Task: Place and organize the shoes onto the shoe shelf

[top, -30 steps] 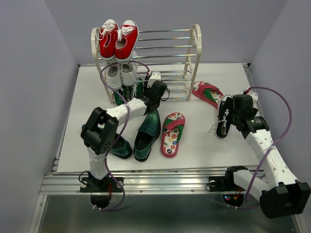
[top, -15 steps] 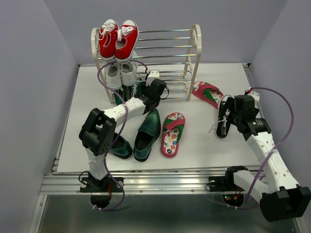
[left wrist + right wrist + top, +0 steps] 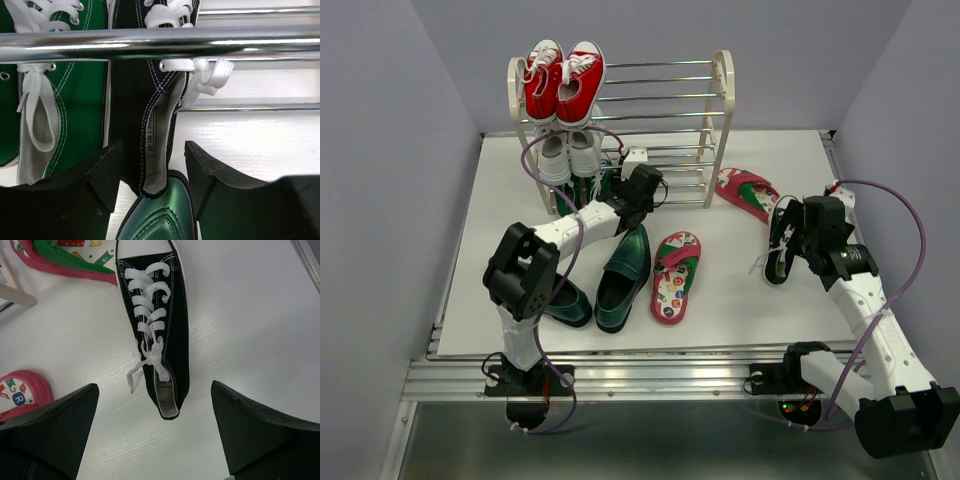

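Note:
The shoe shelf [image 3: 723,100] stands at the back. In the left wrist view one black sneaker [image 3: 140,125] lies on a low tier under a chrome rod [image 3: 225,44]. My left gripper [image 3: 153,155] is open around its heel, with a gap on the right side. It also shows in the top view [image 3: 625,176]. The other black sneaker [image 3: 175,330] lies on the table at the right [image 3: 778,255]. My right gripper [image 3: 154,389] hangs wide open above its heel. Two green loafers [image 3: 625,270] [image 3: 565,303] and two red flip-flops [image 3: 675,275] [image 3: 748,192] lie on the table.
Red sneakers [image 3: 563,80] sit on the top tier and white sneakers [image 3: 568,155] on the tier below. Green canvas sneakers [image 3: 80,100] lie left of the shelved black sneaker. A loafer toe [image 3: 160,215] sits just under my left gripper. Grey walls close in both sides.
My left gripper has edged a little toward the shelf. My right gripper has stayed over the black sneaker on the table. No shoe has moved.

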Action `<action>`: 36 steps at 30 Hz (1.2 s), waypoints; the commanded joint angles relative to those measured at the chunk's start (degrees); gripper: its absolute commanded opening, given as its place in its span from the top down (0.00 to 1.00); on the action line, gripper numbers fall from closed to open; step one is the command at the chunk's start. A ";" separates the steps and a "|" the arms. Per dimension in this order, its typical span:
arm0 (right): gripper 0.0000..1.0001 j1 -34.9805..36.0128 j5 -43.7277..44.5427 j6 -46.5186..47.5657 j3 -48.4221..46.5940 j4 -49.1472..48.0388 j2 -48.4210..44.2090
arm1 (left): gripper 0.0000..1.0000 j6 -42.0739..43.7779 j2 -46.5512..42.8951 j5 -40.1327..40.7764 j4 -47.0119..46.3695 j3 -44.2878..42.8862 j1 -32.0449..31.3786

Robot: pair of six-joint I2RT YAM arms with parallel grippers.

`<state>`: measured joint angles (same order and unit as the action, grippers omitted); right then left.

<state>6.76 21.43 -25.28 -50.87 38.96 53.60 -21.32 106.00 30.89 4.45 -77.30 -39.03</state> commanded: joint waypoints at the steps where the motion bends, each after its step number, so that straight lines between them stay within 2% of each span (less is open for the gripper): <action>1: 0.00 -0.09 0.63 -0.12 -0.54 -1.78 -0.17 | 0.37 -0.21 0.26 -2.06 0.30 -1.80 0.00; 4: 0.00 -0.09 0.72 -0.12 -0.63 -1.78 -0.34 | 0.44 -0.04 1.05 -2.68 0.21 -2.59 0.00; 7: 0.00 -0.09 0.89 -0.12 -0.54 -1.78 -0.69 | 0.67 -0.12 1.41 -2.07 1.09 -3.12 0.00; 8: 0.00 -0.09 0.98 -0.12 -0.54 -1.78 -0.87 | 0.78 -0.38 1.49 -1.98 1.44 -3.30 0.00; 11: 0.00 -0.09 0.98 -0.21 -0.46 -1.69 -0.87 | 1.00 -0.56 1.32 -1.72 1.70 -3.56 0.00; 21: 0.00 -0.09 0.80 -0.39 -0.46 -1.70 -1.05 | 1.00 -4.87 -0.17 -0.92 0.92 -6.55 0.18; 26: 0.00 -0.09 0.98 -0.03 -0.63 -1.70 -0.96 | 1.00 -7.77 -0.09 -4.87 -0.84 -5.42 1.58; 32: 0.00 -0.09 1.07 0.14 -0.63 -1.78 -0.61 | 1.00 -9.44 0.26 -5.06 -0.67 -3.91 2.38; 33: 0.00 -0.09 1.07 0.14 -0.54 -1.78 -0.61 | 0.95 -9.61 0.35 -4.88 -0.23 -4.00 2.38; 34: 0.00 -0.09 1.07 0.14 -0.63 -1.70 -0.52 | 0.84 -9.70 0.35 -4.79 0.29 -4.18 2.38; 35: 0.00 -0.09 1.07 0.14 -0.54 -1.78 -0.52 | 0.60 -9.70 0.27 -4.18 1.34 -4.53 2.38; 36: 0.00 -0.09 0.98 0.05 -0.54 -1.70 -0.52 | 0.51 -9.96 0.09 -4.00 1.79 -4.53 2.38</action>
<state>6.76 21.45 -25.28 -50.85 38.96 53.60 -29.95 107.77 25.56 7.64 -79.99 -37.04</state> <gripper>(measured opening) 0.995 0.352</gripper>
